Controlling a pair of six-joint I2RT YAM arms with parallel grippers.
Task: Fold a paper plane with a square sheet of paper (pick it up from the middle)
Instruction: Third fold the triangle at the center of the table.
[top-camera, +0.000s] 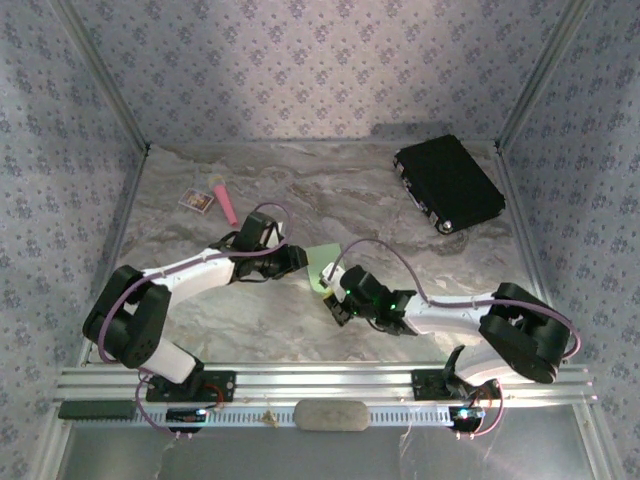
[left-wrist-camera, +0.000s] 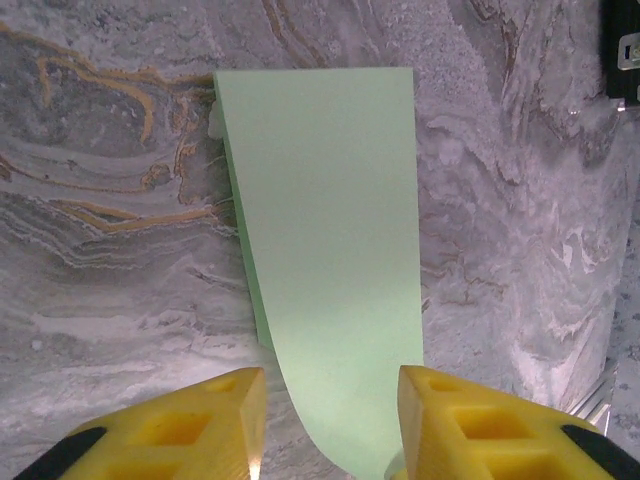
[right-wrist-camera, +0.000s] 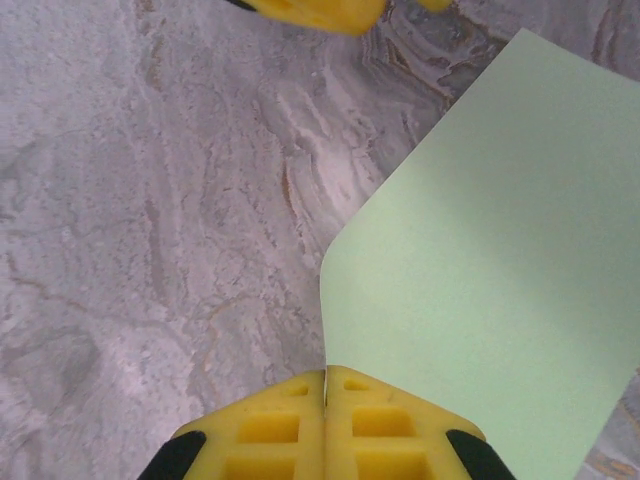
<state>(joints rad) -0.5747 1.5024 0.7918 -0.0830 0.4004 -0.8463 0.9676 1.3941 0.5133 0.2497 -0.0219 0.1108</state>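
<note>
Jaws first: on the right gripper (right-wrist-camera: 326, 372) they're pressed flat together, and it looks to me like they've nipped an edge of the lime-green sheet of paper (right-wrist-camera: 500, 250). On the left gripper (left-wrist-camera: 330, 378) they stand apart with a strip of the sheet running through the gap. One finger is maybe brushing its edge, so I'd call that one open and not really holding. The sheet sits mid-table between the two wrists. From the left wrist camera its far end lies flat on the marbled tabletop (left-wrist-camera: 100, 300) and the near end curls up toward the fingers. A second layer peeks out along one long side, so I reckon it's folded over once already. Handling-wise I'd guess it's basically weightless and floppy, droops wherever it isn't supported, and will skate around on that smooth top. It'll likely crumple or tear if both arms tug at once. I'd pinch it flat right at an edge, close to the fold, and keep the rest resting on the table. Further out there's a black case (top-camera: 447, 183) at the far right, plus a pink stick (top-camera: 227, 203) and a small card (top-camera: 197, 201) at the far left, all well apart from the paper.
</note>
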